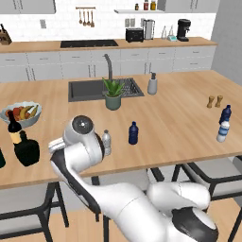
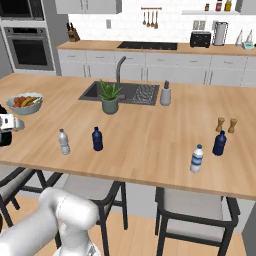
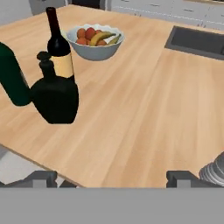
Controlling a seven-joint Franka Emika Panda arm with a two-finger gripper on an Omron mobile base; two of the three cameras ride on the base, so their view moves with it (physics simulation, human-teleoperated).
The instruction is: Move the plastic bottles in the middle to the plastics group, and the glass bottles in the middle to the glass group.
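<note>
Two dark finger tips of the gripper (image 3: 111,178) stand far apart at the bottom of the hand view, jaws spread wide with nothing between them, just off the near edge of the island counter (image 3: 144,100).

Taking the fruit bowl (image 3: 95,41) as landmark: the squat black flask (image 3: 56,97) stands nearer the counter's front edge than the bowl, upright, short neck straight up, so its long axis is vertical. It sits just beside the wine bottle (image 3: 59,46) with the tan label, with the dark green bottle (image 3: 13,78) close on its other side, so it appears already placed with the glass group.

Far from the bowl toward the counter's middle, the clear greyish bottle (image 1: 107,142) with its white cap and the navy bottle (image 1: 133,133) stand upright near each other, caps up, axes vertical. Much farther still, at the counter's opposite end, the plastics group (image 1: 224,124) waits near the salt and pepper shakers (image 1: 214,101).

Both small bottles are probably light, thin-walled and smooth, so they may tip or flex under a hard squeeze. A grip across the round body around mid-height, below the shoulder, looks safest, kept upright while carried. The clear one is closest to the arm and seems the likely next pick.
</note>
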